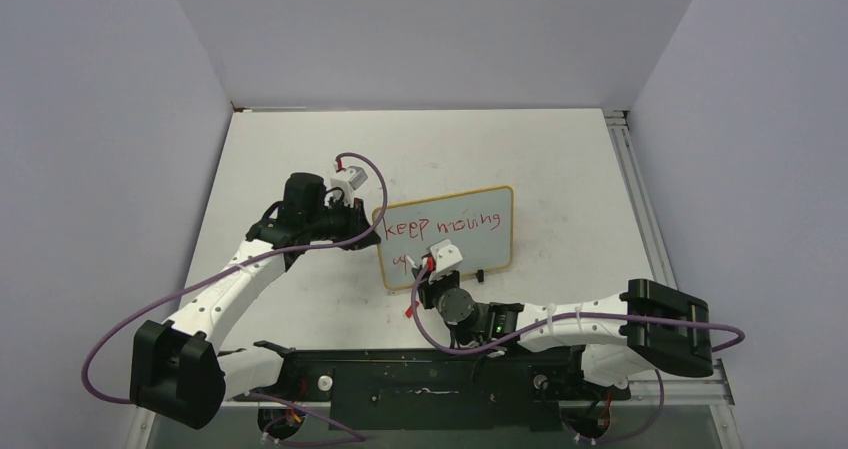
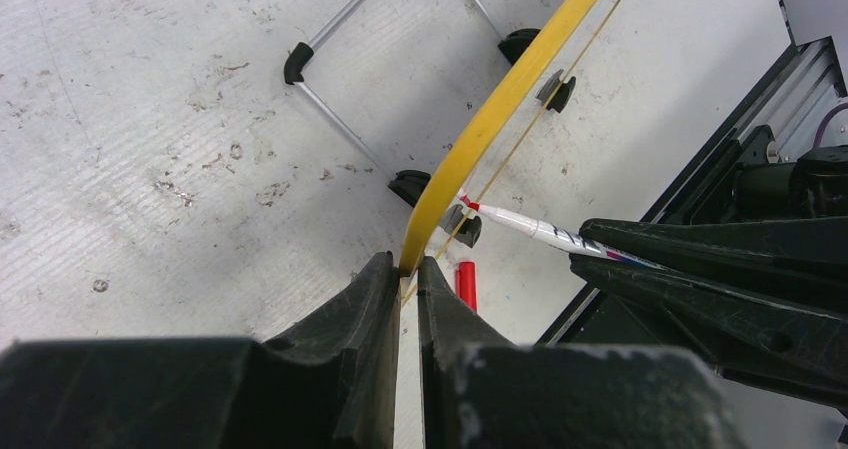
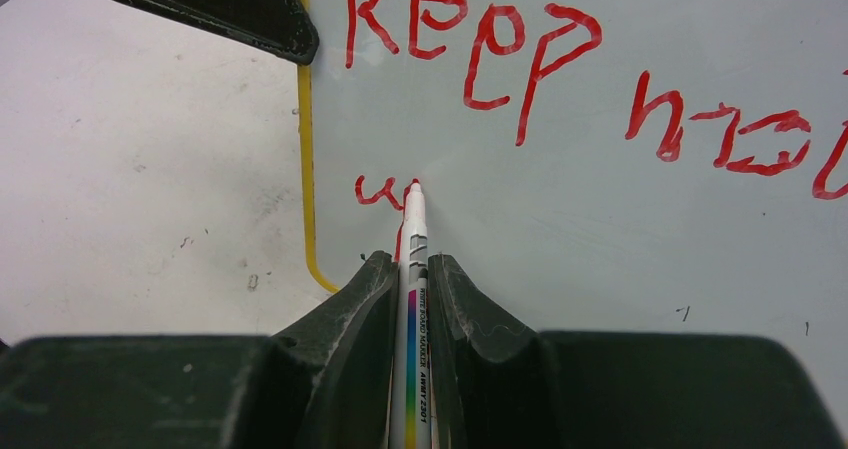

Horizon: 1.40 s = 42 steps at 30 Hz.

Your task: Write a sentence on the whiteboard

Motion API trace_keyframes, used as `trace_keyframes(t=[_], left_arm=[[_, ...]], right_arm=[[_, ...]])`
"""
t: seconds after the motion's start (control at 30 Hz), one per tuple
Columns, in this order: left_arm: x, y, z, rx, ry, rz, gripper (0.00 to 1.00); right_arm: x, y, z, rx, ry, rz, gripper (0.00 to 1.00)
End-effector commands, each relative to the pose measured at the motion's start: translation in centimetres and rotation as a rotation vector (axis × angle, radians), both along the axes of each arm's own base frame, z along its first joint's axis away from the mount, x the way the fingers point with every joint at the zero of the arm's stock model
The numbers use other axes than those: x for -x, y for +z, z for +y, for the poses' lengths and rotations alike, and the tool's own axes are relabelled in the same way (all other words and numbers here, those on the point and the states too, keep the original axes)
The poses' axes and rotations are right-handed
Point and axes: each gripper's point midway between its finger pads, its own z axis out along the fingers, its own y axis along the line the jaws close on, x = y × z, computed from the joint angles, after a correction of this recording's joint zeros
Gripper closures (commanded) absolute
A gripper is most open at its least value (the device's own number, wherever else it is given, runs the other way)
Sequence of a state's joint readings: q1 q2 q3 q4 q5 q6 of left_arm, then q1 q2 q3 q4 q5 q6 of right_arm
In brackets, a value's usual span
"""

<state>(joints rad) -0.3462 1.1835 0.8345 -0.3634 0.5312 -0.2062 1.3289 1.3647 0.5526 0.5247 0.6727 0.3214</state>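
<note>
Low on the whiteboard (image 1: 482, 251), the right gripper (image 3: 408, 265) pinches a marker (image 3: 414, 217); the left gripper (image 2: 405, 269) clamps its edge.

Whiteboard (image 1: 485, 247): small, pale face, yellow frame, black feet, standing tilted near table (image 1: 300, 159) centre. Sentence (image 1: 440, 226): red handwriting, top line "keep moving"; second line barely begun, lower left.

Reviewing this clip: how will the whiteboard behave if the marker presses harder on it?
Probably tippy: the whiteboard stands on small black feet, so pressure from the marker could rock it without the left gripper clamped on its yellow frame. Likely light and stiff: the thin edge looks straight.
</note>
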Motion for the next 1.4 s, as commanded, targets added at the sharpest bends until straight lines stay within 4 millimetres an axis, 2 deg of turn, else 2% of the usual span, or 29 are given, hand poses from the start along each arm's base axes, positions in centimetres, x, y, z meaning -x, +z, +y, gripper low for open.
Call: trace_keyframes(t=[0.0, 0.6, 0.97, 1.37], left_arm=[[-0.4, 1.0, -0.7, 0.033, -0.009, -0.023, 1.00], [-0.4, 1.2, -0.6, 0.034, -0.008, -0.028, 1.00], [-0.4, 1.2, -0.7, 0.035, -0.010, -0.027, 1.00], [-0.3, 1.1, -0.7, 0.036, -0.011, -0.027, 1.00]], right_arm=[[-0.6, 2.2, 1.0, -0.079, -0.015, -0.019, 0.95], [-0.8, 1.6, -0.2, -0.062, -0.065, -0.008, 0.95], [-0.6, 0.4, -1.5, -0.045, -0.091, 0.017, 0.95], [-0.1, -0.1, -1.0, -0.038, -0.066, 0.027, 0.95]])
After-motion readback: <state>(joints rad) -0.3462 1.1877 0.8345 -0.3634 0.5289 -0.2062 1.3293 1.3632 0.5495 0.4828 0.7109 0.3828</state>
